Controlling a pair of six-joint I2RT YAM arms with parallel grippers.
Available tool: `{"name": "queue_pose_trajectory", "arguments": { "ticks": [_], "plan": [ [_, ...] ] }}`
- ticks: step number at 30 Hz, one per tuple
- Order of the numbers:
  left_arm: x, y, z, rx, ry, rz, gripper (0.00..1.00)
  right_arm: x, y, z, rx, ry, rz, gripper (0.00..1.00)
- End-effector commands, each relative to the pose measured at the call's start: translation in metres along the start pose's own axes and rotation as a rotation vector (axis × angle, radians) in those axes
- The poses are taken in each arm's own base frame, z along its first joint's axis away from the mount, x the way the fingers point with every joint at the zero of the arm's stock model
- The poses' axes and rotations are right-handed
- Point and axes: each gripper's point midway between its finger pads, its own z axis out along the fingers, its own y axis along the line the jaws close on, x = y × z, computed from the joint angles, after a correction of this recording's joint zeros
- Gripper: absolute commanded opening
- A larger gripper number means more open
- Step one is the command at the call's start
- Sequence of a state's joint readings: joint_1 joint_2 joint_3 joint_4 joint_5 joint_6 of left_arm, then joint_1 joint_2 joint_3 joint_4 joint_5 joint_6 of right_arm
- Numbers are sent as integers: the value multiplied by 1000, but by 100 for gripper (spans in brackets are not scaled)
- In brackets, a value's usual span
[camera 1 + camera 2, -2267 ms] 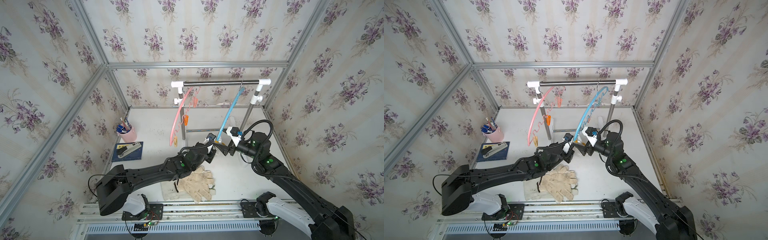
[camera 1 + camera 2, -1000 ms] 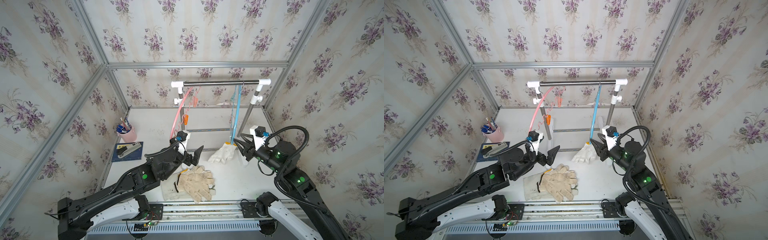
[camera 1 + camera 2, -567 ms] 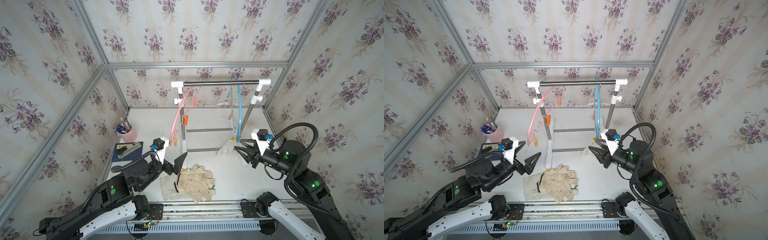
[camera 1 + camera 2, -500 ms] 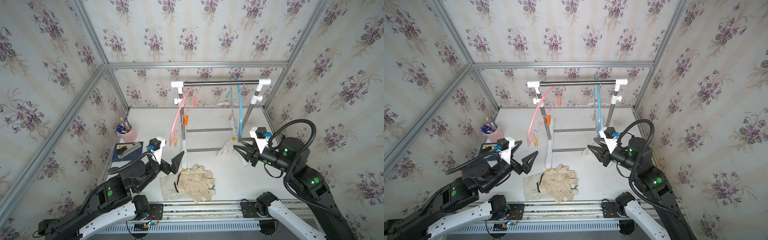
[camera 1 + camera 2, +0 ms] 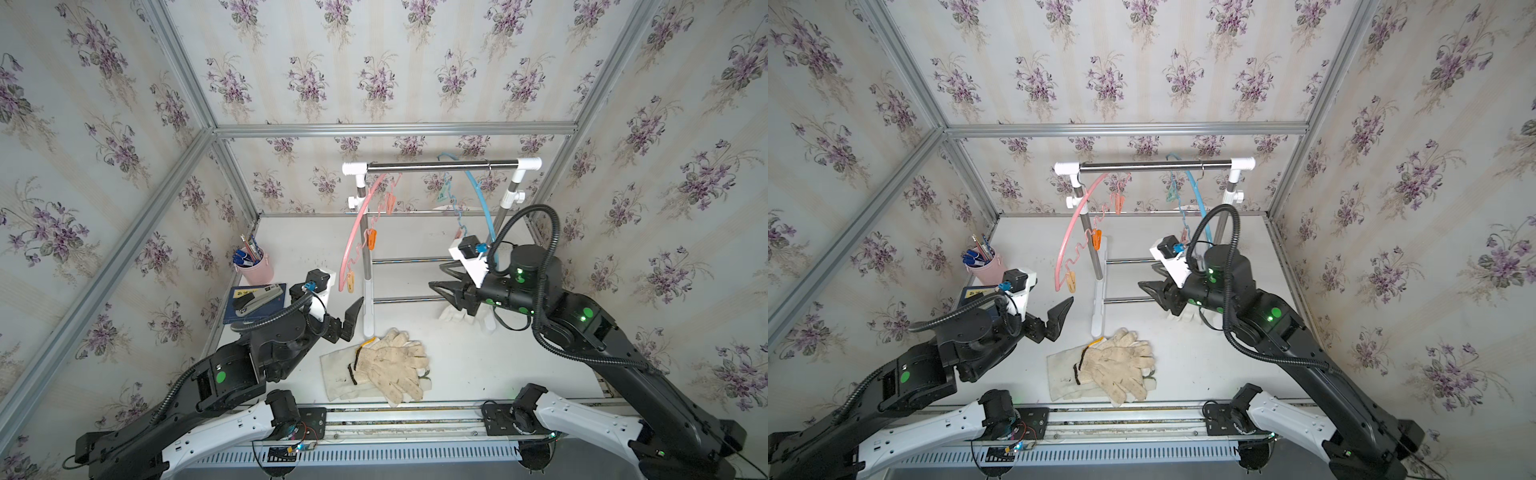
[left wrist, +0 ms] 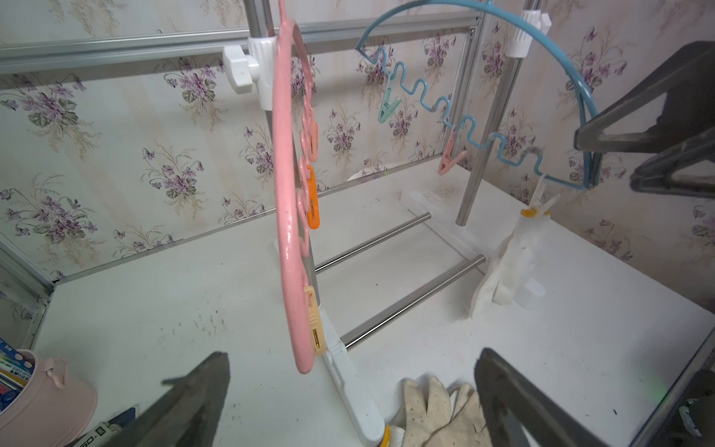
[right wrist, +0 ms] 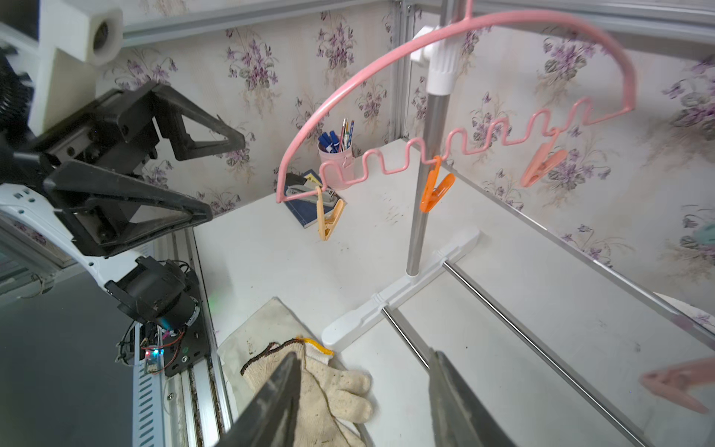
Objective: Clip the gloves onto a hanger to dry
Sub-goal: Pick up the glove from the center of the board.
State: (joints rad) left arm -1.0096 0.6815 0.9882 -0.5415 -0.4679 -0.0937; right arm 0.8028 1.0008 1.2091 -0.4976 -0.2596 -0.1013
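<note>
A pile of gloves (image 5: 386,365) (image 5: 1113,370), dirty beige knitted ones on an off-white one, lies at the table's front middle. One white glove (image 6: 510,255) (image 5: 451,313) hangs from a clip on the blue hanger (image 5: 482,199) (image 6: 541,50), its fingers down at the table. The pink hanger (image 5: 357,232) (image 7: 464,50) carries only clips. My left gripper (image 5: 351,316) (image 6: 352,358) is open and empty, left of the pile. My right gripper (image 5: 440,278) (image 7: 363,355) is open and empty, just in front of the hanging glove, pointing left.
Both hangers hang on a drying rack (image 5: 440,166) whose white feet and steel bars lie on the table. A pink pen cup (image 5: 254,266) and a stapler on a blue notebook (image 5: 255,297) stand at the left edge.
Both arms have drawn back from the blue hanger. The white glove now hangs there by its clip alone. The blue hanger has swung round, and the right jaws have closed partway.
</note>
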Motion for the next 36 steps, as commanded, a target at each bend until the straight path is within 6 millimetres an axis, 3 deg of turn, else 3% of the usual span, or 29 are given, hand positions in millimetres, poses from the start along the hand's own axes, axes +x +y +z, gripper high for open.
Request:
{"name": "queue_pose_trajectory", "arguments": {
  "ticks": [1, 5, 9, 16, 22, 30, 36],
  "plan": [
    [4, -7, 6, 24, 45, 24, 100, 19, 14, 27, 18, 63, -10, 58],
    [12, -4, 1, 30, 76, 9, 100, 72, 47, 59, -20, 187, -21, 63],
    [17, 13, -27, 37, 33, -53, 100, 125, 81, 86, -88, 282, -9, 62],
    [8, 55, -82, 2, -126, -166, 100, 178, 125, 125, -187, 372, 0, 57],
    [12, 67, -91, -33, -129, -182, 100, 212, 149, 155, -195, 451, -67, 57],
    [12, 74, -95, -60, -146, -195, 100, 233, 145, 183, -141, 527, -136, 51],
    [13, 81, -101, -77, -165, -215, 100, 251, 142, 193, -118, 591, -170, 47]
  ]
}}
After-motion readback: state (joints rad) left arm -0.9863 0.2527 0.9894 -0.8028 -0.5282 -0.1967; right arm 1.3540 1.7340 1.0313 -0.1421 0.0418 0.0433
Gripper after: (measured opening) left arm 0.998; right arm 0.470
